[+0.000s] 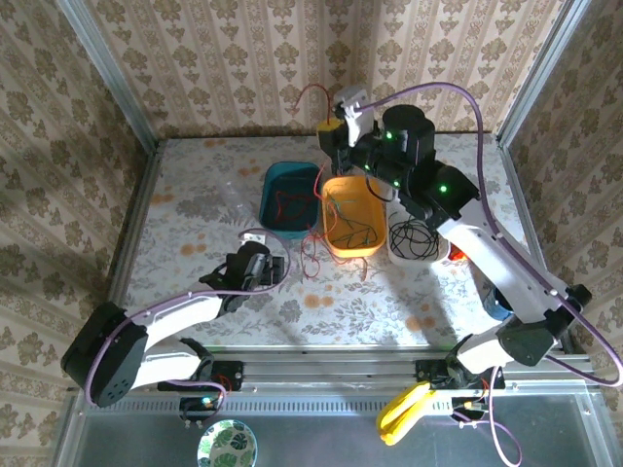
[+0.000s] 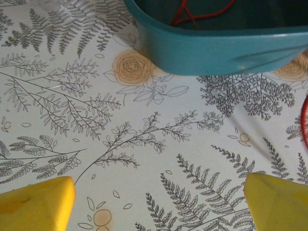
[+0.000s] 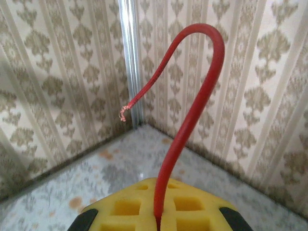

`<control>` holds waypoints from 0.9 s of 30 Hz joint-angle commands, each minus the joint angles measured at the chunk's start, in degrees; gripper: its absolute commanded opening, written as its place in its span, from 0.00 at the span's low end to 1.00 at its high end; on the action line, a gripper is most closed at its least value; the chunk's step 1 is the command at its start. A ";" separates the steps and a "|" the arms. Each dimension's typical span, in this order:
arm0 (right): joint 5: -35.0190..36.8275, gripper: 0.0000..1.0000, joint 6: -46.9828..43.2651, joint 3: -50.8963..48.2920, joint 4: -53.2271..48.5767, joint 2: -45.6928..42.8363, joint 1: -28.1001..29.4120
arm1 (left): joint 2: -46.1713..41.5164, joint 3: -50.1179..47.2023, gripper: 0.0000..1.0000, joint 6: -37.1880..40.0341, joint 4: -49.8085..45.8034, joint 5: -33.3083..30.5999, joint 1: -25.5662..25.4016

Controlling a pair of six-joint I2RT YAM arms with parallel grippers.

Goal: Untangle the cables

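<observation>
1 red cable (image 3: 192, 115) is pinched in the right gripper (image 3: 158, 219); the left gripper (image 2: 159, 202) is held wide just near of the teal bin (image 2: 216, 48).

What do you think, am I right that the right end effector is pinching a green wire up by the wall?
Not quite: the wire is red, not green, as the right wrist view shows. The right end effector is pinching it up by the wall.
</observation>
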 commanded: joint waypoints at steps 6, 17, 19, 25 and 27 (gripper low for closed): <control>1.73 0.00 -0.21 9.22 1.08 10.39 -0.78 | -2.86 -0.67 0.91 -1.10 1.14 1.35 0.19; 1.78 0.01 1.15 4.42 -0.92 6.30 -0.78 | 5.83 3.41 0.88 8.24 10.16 29.16 -0.43; 2.02 0.00 1.24 3.44 -1.11 5.41 -0.87 | 9.77 5.51 0.89 10.26 10.66 31.49 -1.19; 2.28 0.01 1.23 1.22 -1.72 3.38 -1.26 | 20.01 12.59 0.92 15.43 9.68 28.13 -4.71; 2.33 0.01 1.41 0.19 -1.75 2.48 -1.48 | 23.72 15.54 0.88 16.03 7.56 18.99 -6.45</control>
